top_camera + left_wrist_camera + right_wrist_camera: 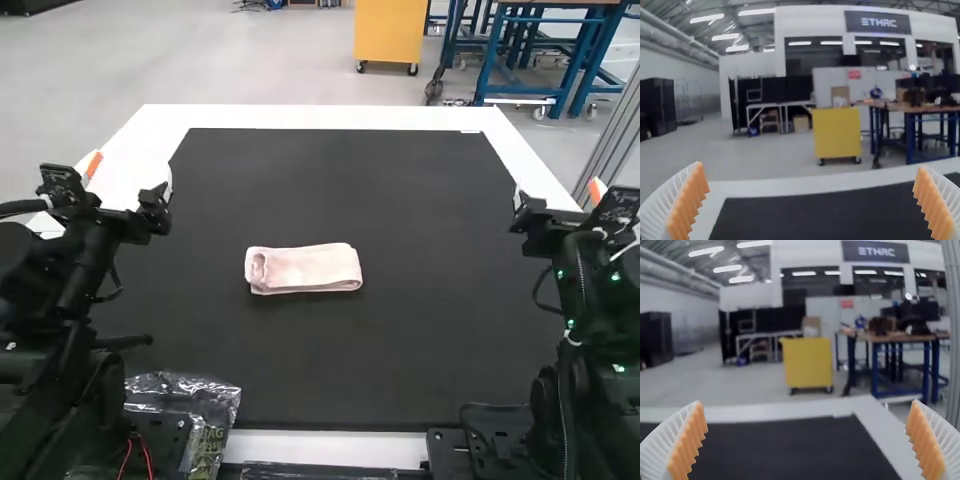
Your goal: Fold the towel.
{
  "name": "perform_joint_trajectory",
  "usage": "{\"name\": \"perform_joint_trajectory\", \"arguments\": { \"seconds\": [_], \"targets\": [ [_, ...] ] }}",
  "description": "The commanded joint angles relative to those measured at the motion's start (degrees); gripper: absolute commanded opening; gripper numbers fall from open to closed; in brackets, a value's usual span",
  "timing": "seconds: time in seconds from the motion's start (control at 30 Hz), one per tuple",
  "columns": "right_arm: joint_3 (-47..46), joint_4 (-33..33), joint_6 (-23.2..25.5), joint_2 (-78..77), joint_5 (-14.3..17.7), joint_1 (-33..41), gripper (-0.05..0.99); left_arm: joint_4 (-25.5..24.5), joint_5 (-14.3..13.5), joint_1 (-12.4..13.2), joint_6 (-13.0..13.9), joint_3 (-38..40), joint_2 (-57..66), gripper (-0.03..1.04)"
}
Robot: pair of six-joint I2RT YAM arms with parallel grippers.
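One towel (308, 270), underside hidden.

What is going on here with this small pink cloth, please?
At this moment nothing is handling the pale pink cloth towel. It lies folded into a compact, narrow bundle around the middle of the flat black mat. The left gripper and the right gripper, both with white ribbed fingers and orange pads, are open and empty. The folding looks finished.

Ceiling lights (756, 11) shine over grey floor (765, 157), a yellow wheeled cabinet (837, 132) and blue-legged table (910, 137).
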Motion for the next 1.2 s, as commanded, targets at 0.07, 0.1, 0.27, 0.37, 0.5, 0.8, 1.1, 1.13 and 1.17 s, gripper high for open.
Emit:
{"name": "perform_joint_trajectory", "arguments": {
  "seconds": [0.07, 0.1, 0.27, 0.37, 0.5, 0.8, 1.1, 1.13, 1.17],
  "targets": [
    [-0.3, -8.0, -0.8, -0.4, 4.3, -0.4, 0.91, -6.5, -6.2, 0.3, 0.5, -3.1, -0.1, 0.97],
    [-0.3, -10.3, -0.7, -0.4, 4.3, -0.4, 0.91, -8.4, -7.4, 0.3, 0.5, -3.0, -0.1, 0.97],
    [-0.3, -16.7, -2.3, -0.4, 4.2, -0.5, 0.91, -13.8, -10.7, 0.3, -1.5, -3.0, -0.1, 0.97],
    [-0.3, -17.8, -3.8, -0.4, 3.8, -0.4, 0.91, -15.2, -10.7, 0.2, -1.0, -3.0, -0.1, 0.97],
    [-0.3, -18.1, -3.8, -0.4, 2.6, -0.3, 0.91, -15.4, -10.8, 0.3, -1.0, -3.1, -0.1, 0.97],
    [-0.3, -18.6, -3.8, -0.4, 0.4, -0.2, 0.91, -15.4, -10.8, 0.2, -1.0, -3.1, -0.1, 0.97],
    [-0.3, -18.6, -3.8, -0.4, 0.3, -0.2, 0.91, -15.4, -10.8, 0.2, -1.0, -3.0, -0.1, 0.97],
    [-0.3, -18.6, -3.8, -0.4, 0.4, -0.2, 0.91, -15.4, -10.8, 0.2, -1.0, -3.0, -0.1, 0.97],
    [-0.3, -18.6, -3.8, -0.4, 0.4, -0.2, 0.91, -15.4, -10.8, 0.2, -1.0, -3.1, -0.1, 0.97]
  ]
}}
